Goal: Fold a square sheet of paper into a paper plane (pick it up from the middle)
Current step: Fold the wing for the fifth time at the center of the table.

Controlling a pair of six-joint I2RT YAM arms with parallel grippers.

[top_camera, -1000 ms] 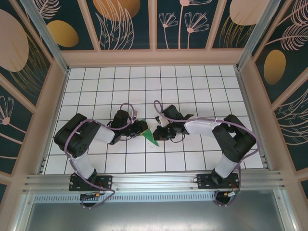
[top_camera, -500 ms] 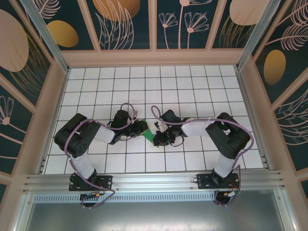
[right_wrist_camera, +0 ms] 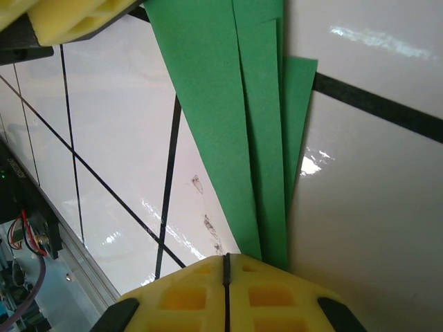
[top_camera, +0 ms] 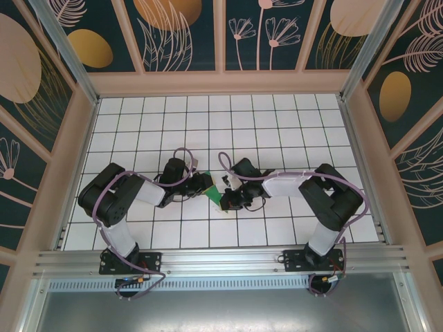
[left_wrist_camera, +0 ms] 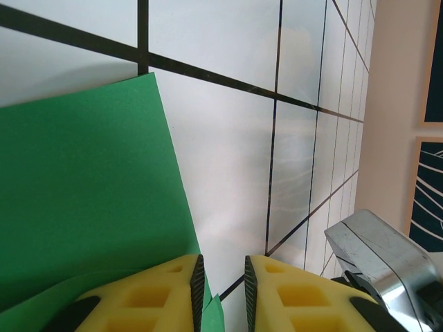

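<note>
Centre of the white tiled table, pretty much: narrow folded green paper sheet | left gripper: yellow jaws a slit apart, at the paper's left side | right gripper: squeezed closed, tips touching the pointed near end

Green paper, yellow fingers

No text, label, brand, number or sign is legible on the paper, tiled table or walls.

paper plane — green, narrow folded layers | mid-table, on tiles | perhaps partly lifted
</note>
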